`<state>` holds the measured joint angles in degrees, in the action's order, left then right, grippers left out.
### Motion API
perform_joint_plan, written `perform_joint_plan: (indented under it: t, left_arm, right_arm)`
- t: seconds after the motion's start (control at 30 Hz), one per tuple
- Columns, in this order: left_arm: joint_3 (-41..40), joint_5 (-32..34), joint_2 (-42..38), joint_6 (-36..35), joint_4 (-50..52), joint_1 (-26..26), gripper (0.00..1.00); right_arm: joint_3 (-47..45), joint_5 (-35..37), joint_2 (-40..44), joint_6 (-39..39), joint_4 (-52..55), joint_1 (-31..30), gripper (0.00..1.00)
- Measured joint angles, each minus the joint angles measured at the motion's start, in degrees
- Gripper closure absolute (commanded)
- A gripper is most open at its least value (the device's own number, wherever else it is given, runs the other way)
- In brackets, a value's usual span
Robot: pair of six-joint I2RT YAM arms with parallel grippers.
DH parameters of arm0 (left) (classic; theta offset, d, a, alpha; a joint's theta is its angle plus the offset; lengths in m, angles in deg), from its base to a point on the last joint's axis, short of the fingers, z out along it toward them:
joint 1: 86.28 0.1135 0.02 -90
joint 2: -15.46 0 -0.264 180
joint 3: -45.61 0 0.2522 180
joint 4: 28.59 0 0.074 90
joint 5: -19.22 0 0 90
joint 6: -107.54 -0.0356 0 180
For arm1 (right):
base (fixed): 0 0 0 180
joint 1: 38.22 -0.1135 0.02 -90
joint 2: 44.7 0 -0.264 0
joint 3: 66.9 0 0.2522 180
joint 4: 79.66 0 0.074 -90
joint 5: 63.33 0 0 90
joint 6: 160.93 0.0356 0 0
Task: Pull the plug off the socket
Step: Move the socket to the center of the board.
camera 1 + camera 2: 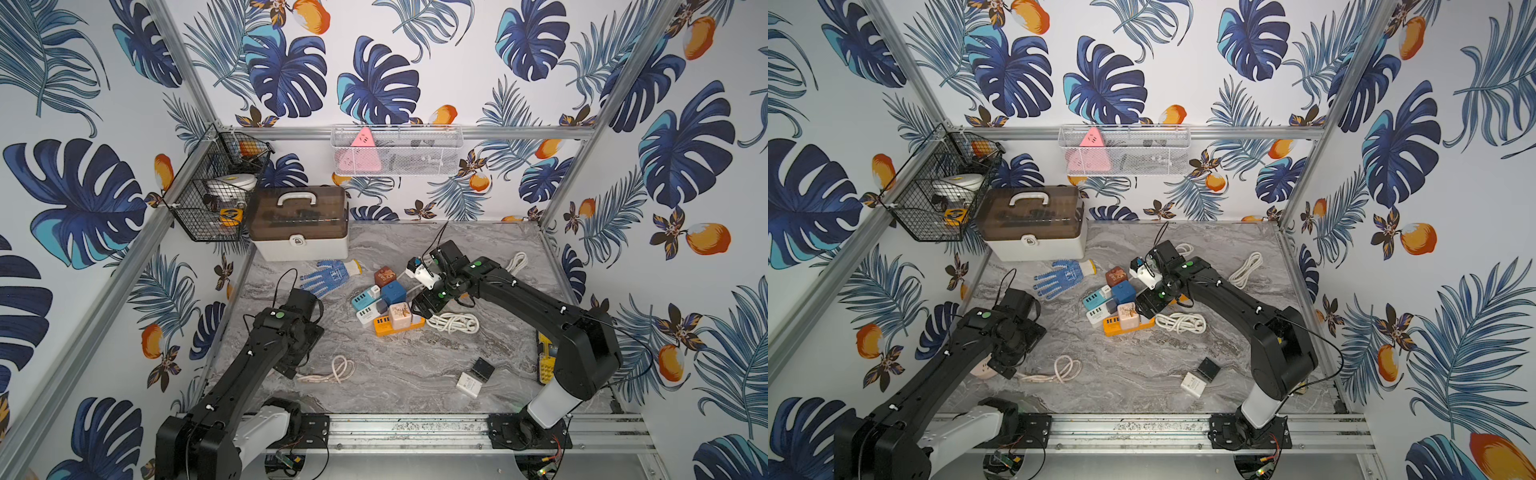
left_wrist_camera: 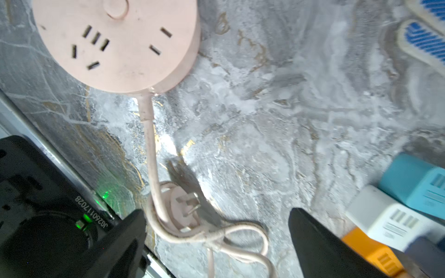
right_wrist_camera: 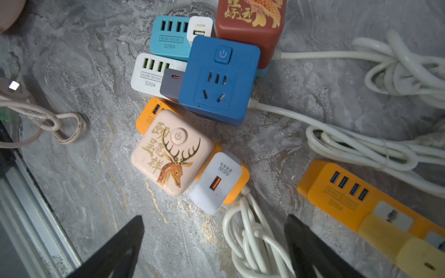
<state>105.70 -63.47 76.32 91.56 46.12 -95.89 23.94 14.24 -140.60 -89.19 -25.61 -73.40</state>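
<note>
"Pink plug [image 2: 184,209], item a: where does it lie?"

"On the marble table [image 1: 395,365], prongs up, among the loops of its own cord. From my station I read it in the left wrist view. It sits between the two fingers of the left gripper [image 2: 216,211], which are spread wide with nothing pinched. The pink plug is out of the round pink socket [image 2: 115,43], near it and joined to it only by that cord. In a top view the socket's rim shows under the left arm, at the lower left of the table."

"And item b?"

"The white charger [image 3: 216,183] marked 66W (the seated plug nearest my right arm). It stands in the orange power strip [image 3: 244,183], just beside the pink deer cube [image 3: 172,152] on the same strip. In both top views this cluster lies at the middle of the frame, with the blue cube socket [image 3: 219,79] just above the deer cube. The right gripper [image 3: 214,220] hangs over the cluster's right edge, fingers wide apart, gripping nothing. A white cable coil [image 3: 250,238] lies on the table beneath the gap, nearer one finger. A blue-dotted glove [image 1: 328,276] lies up and left of the cluster. A black adapter [image 1: 483,368] and a white adapter [image 1: 468,384] lie together at the table's lower right."
</note>
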Motion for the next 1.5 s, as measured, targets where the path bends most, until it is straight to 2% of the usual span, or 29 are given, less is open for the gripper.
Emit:
perform_joint_plan:
  t: [0.23, 0.47, 0.67, 0.87, 1.07, 1.27, 1.4, 1.5]
  left_arm:
    - [9.0, 0.3, 4.0, 1.0, 0.6, -9.4, 0.01]
    - [12.8, -2.0, 9.9, -0.5, -3.0, -18.0, 0.01]
    - [10.3, -7.7, 10.1, -0.9, -7.4, -21.2, 0.01]
    - [8.5, -10.7, 7.6, -2.2, -8.7, -22.7, 0.01]
    - [7.6, -11.5, 5.9, -3.4, -8.2, -22.8, 0.01]
    - [8.4, -11.5, 6.5, -3.6, -7.4, -22.8, 0.01]
    - [8.5, -11.1, 7.1, -3.6, -7.5, -22.8, 0.01]
    - [8.5, -11.0, 7.4, -3.5, -7.5, -22.8, 0.01]
  right_arm:
    - [-1.2, 1.4, -0.1, -14.3, 3.5, 1.2, 0.03]
    - [-2.1, 1.4, -1.5, -26.1, 3.5, 1.3, 0.02]
    - [-0.5, 1.0, -5.3, -32.5, 1.0, 1.2, 0.04]
    - [1.9, -0.1, -8.9, -35.5, -0.4, -0.4, 0.07]
    - [3.7, -0.3, -11.7, -37.7, -0.3, -1.6, 0.22]
    - [2.5, 0.2, -11.8, -38.2, 0.2, -2.2, 0.39]
    - [1.7, 0.9, -11.7, -38.2, 0.5, -2.8, 0.45]
    - [1.6, 2.1, -11.4, -38.1, 0.6, -3.8, 0.54]
